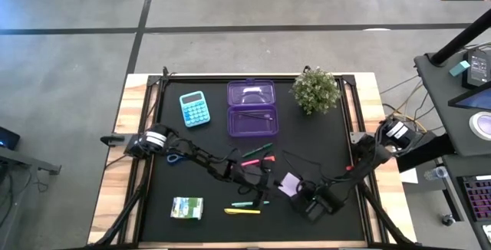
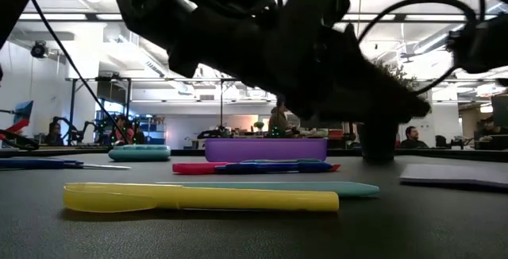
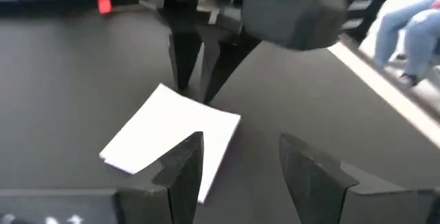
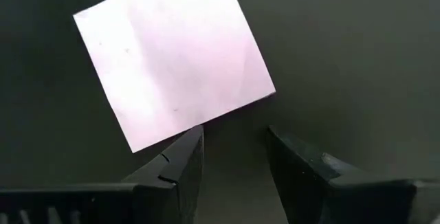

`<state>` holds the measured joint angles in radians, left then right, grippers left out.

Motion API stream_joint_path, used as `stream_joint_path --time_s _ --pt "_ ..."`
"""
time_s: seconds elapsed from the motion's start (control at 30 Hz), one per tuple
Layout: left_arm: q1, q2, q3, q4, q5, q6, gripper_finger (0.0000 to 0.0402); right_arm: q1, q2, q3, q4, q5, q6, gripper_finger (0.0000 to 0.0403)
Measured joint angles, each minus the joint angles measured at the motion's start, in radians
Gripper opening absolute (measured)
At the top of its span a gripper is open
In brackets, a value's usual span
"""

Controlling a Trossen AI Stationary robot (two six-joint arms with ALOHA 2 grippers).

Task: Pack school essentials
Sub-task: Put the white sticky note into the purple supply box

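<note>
The white square pad [image 1: 290, 182] lies flat on the black mat, right of centre. My right gripper [image 4: 234, 138] is open and points down at the pad's [image 4: 172, 59] edge. My left gripper [image 3: 240, 148] is open just left of the pad [image 3: 172, 138] and faces the right gripper [image 3: 203, 90]. Lying loose on the mat are a green pen [image 1: 257, 150], a pink pen [image 1: 257, 160], a teal pen [image 1: 245, 203], a yellow pen [image 1: 242, 211], blue-handled scissors [image 1: 175, 158] and a green-and-white packet [image 1: 186, 208]. My right gripper comes from above, pointing down, with one fingertip [image 4: 192, 138] right at the pad's edge [image 4: 185, 126]. Whether it touches the pad, I cannot tell. The pad lies flat on the mat.
A purple box [image 1: 251, 108] with its lid folded open stands at the mat's far middle. A teal calculator [image 1: 195, 108] is to its left and a potted plant [image 1: 316, 89] to its right. Both arms crowd the pad. People show in the room beyond the table.
</note>
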<state>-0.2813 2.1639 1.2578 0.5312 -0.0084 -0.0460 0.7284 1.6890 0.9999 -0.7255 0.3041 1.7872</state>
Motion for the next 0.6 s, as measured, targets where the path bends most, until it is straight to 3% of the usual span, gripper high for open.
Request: stream_joint_path --time_s 0.17,0.6 --pt "0.003 0.0 -0.003 -0.105 -0.102 -0.001 0.0173 -0.014 0.001 0.006 0.009 0.008 -0.042 0.0148" --pt "0.009 0.004 -0.004 -0.175 -0.164 -0.114 0.0173 -0.008 -0.069 0.006 -0.013 -0.013 0.083 0.0148"
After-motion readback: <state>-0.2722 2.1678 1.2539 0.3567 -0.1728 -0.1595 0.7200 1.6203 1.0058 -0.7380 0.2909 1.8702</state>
